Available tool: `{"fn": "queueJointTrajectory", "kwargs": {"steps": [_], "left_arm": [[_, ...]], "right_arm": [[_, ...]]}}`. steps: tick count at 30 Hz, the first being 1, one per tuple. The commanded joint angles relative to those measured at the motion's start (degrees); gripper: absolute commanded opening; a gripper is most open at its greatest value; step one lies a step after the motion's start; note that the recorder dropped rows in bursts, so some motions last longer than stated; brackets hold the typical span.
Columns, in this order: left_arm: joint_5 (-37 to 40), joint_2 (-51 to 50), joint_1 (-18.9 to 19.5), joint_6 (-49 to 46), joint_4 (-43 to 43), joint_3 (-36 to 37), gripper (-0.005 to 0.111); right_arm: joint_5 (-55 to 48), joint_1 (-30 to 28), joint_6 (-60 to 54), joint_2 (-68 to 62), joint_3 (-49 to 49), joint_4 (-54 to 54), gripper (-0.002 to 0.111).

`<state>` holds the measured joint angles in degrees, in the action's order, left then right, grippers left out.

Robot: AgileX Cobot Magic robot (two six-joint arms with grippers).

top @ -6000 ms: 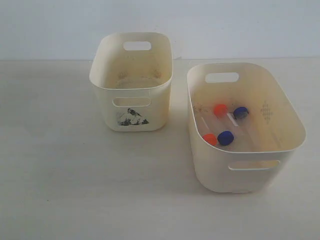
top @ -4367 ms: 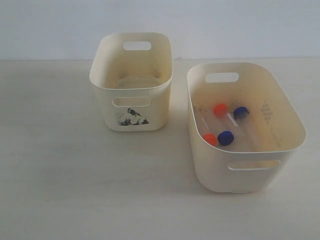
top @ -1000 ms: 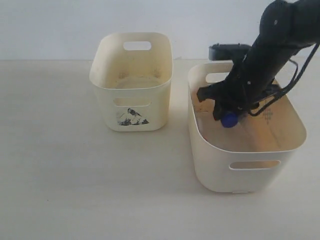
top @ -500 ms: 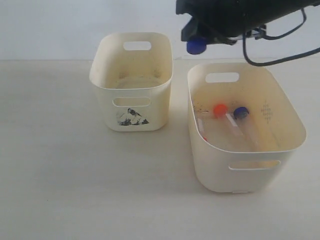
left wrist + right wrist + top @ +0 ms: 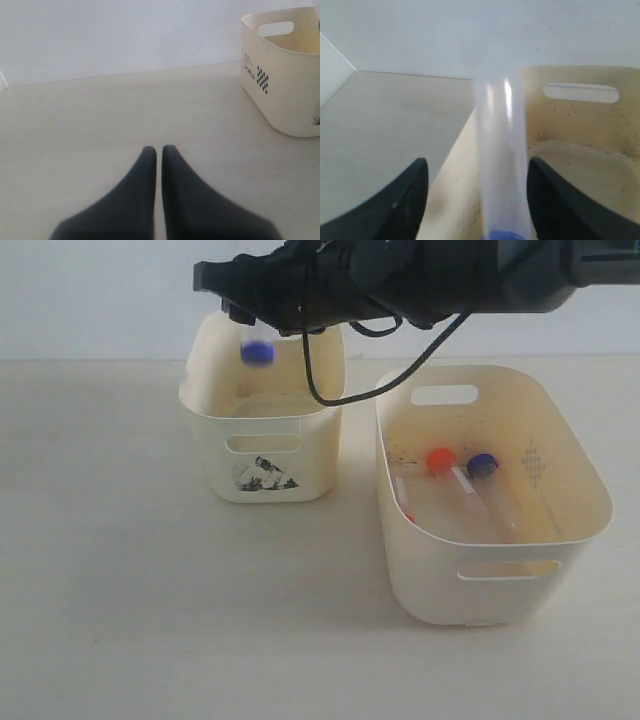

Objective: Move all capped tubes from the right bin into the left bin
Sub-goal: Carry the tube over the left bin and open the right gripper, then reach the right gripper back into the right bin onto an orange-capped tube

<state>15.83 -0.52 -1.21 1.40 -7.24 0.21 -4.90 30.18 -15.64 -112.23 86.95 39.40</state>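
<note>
My right gripper hangs over the left bin, the narrower cream one with a picture sticker. Its jaws stand open. A clear capped tube with a dark-blue cap is blurred between the fingers with a gap on each side, just under the gripper and inside the bin's rim. The right bin holds an orange-capped tube, a blue-capped tube and a sliver of another orange cap. My left gripper is shut and empty, low over the table, apart from the left bin.
Both bins stand on a pale table in front of a white wall. My right arm and its cable stretch across the back, above the right bin's far rim.
My right arm lifted the blue-capped tube out of the right bin and swung it left over the left bin. Its jaws have opened and the tube is loose between them.
</note>
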Motion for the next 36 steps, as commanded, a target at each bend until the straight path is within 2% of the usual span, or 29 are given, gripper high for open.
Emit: {"fn": "queueJointTrajectory", "kwargs": {"steps": [1,2,4,5,9,13,18,21,27,32,36], "left_arm": [[-0.83,0.11,0.06,0.66,0.38,-0.21,0.004],[-0.83,0.11,0.06,0.66,0.38,-0.21,0.004],[-0.83,0.11,0.06,0.66,0.38,-0.21,0.004],[-0.83,0.11,0.06,0.66,0.38,-0.21,0.004],[-0.83,0.11,0.06,0.66,0.38,-0.21,0.004],[-0.83,0.11,0.06,0.66,0.38,-0.21,0.004],[-0.83,0.11,0.06,0.66,0.38,-0.21,0.004],[-0.83,0.11,0.06,0.66,0.38,-0.21,0.004],[-0.83,0.11,0.06,0.66,0.38,-0.21,0.004],[-0.83,0.11,0.06,0.66,0.38,-0.21,0.004],[-0.83,0.11,0.06,0.66,0.38,-0.21,0.004]], "right_arm": [[-2.40,0.11,-0.09,0.59,0.64,-0.24,0.061],[-3.83,0.01,-0.24,1.38,0.64,-0.35,0.060],[-10.16,-1.42,-2.07,5.01,0.64,-1.67,0.047],[-15.24,-2.76,-2.26,7.43,0.64,-2.85,0.035],[-26.72,-6.70,-2.35,14.04,0.64,-6.57,-0.001],[-34.10,-8.57,-2.24,19.36,0.64,-15.96,0.000],[-49.14,-11.62,-0.68,21.61,0.64,-18.78,0.000],[-54.30,-12.00,7.36,21.61,-0.96,-27.88,0.000],[-51.55,-11.88,24.13,21.72,-10.63,-39.05,0.000],[-42.60,-11.88,28.47,21.72,-19.66,-40.78,0.000],[-38.82,-11.88,28.87,21.72,-21.55,-40.78,0.000]]}}
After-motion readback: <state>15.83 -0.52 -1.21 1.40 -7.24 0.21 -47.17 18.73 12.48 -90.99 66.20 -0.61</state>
